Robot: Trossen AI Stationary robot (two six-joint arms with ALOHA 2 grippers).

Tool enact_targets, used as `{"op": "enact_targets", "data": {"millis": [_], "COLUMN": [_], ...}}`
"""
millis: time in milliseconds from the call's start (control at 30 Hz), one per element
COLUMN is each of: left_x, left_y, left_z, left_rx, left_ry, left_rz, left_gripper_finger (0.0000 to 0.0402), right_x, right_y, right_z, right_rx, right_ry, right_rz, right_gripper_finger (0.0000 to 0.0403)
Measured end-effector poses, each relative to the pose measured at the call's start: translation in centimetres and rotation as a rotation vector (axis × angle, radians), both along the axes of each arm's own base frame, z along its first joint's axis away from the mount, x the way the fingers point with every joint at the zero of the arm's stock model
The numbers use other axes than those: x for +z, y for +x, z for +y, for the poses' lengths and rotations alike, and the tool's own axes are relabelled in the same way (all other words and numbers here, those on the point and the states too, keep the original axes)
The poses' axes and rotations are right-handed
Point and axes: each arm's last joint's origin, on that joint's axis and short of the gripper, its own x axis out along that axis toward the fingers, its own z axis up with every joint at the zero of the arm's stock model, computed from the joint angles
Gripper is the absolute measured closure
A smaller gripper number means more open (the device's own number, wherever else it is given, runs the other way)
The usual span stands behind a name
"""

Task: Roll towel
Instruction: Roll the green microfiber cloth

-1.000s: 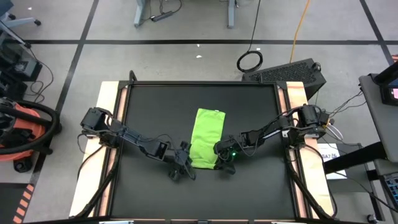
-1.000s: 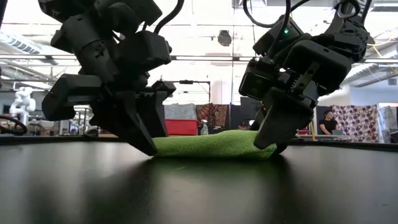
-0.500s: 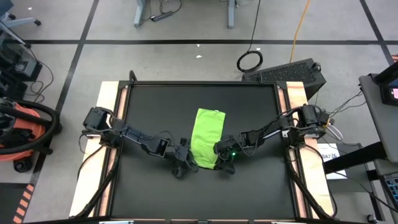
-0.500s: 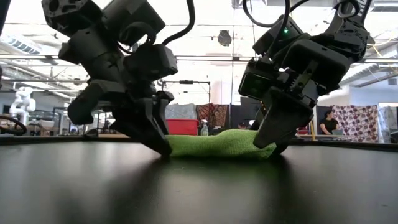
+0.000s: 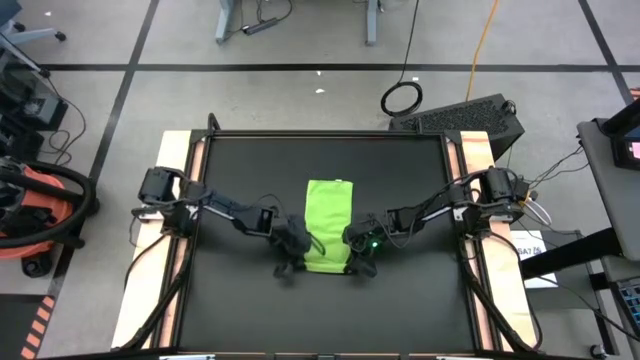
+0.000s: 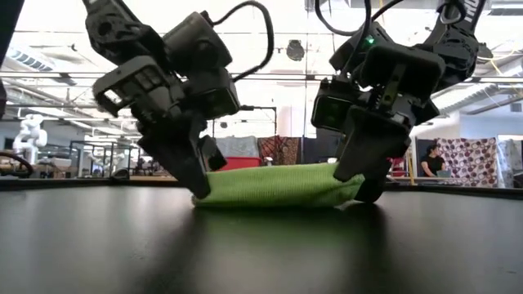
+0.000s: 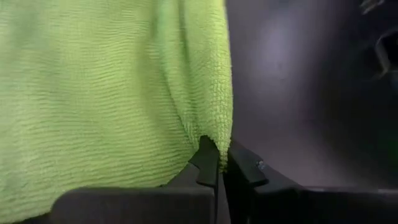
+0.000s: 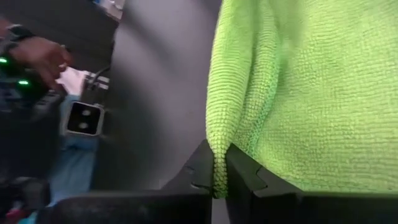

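From above, I see the towel [image 5: 327,225] lying as a narrow lime-green rectangle in the middle of the black table [image 5: 240,170], its long side running away from me. The left gripper [image 5: 291,257] sits at the near left corner of the cloth and the right gripper [image 5: 358,258] at the near right corner, so the near hem spans between the two claws. Pale wood strips border the tabletop on both sides. I can see writing on a white label to the right from up here.

At table height, the towel [image 6: 274,185] stretches between the claws as a soft, slightly lifted band with a sagging lower edge, thickest towards the right gripper [image 6: 364,184]. The left gripper [image 6: 198,186] leans in at a tilt, its tips buried in the cloth's end. A small green light glows on the right arm's wrist. A person [image 6: 427,161] sits far back in the room.

Through my left wrist camera, both dark fingers [image 7: 208,163] are pinched tight on the corner of the towel [image 7: 106,93], which shows a fine ribbed, terry-like weave and a rolled hem.

Through my right wrist camera, the fingers [image 8: 241,167] are likewise closed together with the folded edge of the towel [image 8: 311,99] clamped between them; the same looped microfibre texture shows. No label or brand is legible on the towel.
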Motion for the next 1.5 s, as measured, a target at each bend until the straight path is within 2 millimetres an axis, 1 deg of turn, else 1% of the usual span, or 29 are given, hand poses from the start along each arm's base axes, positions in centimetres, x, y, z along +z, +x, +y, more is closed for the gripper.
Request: {"op": "enact_targets", "data": {"millis": [133,267,467,567,667,833,933,1000,1067,1167,1267,1400,1500], "left_x": [0.1,0.0,-1.0,-1.4,-1.5,-1.6,-1.6,-1.6,-1.6,-1.7,-1.6,-1.6,-1.8], "left_y": [0.1,0.1,-0.1,-0.1,-0.2,-0.4,-0.4,-0.4,-0.4,-0.5,-0.5,-0.5,-0.7], "left_z": [1.3,2.1,2.2,2.2,2.2,2.2,2.2,2.2,2.2,2.3,2.4,2.7,3.0], "left_rx": [0.033,0.066,0.104,0.115,0.115,0.127,0.144,0.154,0.162,0.174,0.195,0.222,0.242], "left_ry": [-0.075,-0.088,-0.108,-0.139,-0.141,-0.182,-0.197,-0.211,-0.226,-0.246,-0.271,-0.299,-0.309], "left_rz": [0.029,0.048,0.136,0.170,0.181,0.219,0.240,0.252,0.262,0.279,0.297,0.320,0.355], "left_gripper_finger": [0.0389,0.0389,0.0389,0.0389,0.0389,0.0389,0.0389,0.0389,0.0389,0.0389,0.0389,0.0389,0.0389], "right_x": [0.0,0.0,-0.1,-0.1,0.0,0.9,1.7,2.7,3.7,5.0,6.1,6.2,6.6], "right_y": [0.0,0.0,-0.2,-0.2,-0.2,-0.7,-1.4,-1.8,-2.1,-2.7,-3.1,-3.9,-4.1], "right_z": [-0.3,-0.4,-0.4,-0.4,-0.3,-0.4,-0.6,-0.4,0.1,1.3,2.9,5.3,6.8], "right_rx": [0.000,0.005,0.005,0.007,0.011,-0.009,-0.024,-0.022,-0.004,0.028,0.047,0.098,0.108], "right_ry": [0.053,0.071,0.074,0.073,0.057,-0.006,-0.096,-0.174,-0.251,-0.374,-0.509,-0.684,-0.791], "right_rz": [0.025,0.042,0.068,0.063,0.047,0.038,0.048,0.013,-0.039,-0.121,-0.226,-0.298,-0.340], "right_gripper_finger": [0.0390,0.0389,0.0387,0.0379,0.0354,0.0275,0.0232,0.0217,0.0211,0.0213,0.0224,0.0238,0.0243]}}
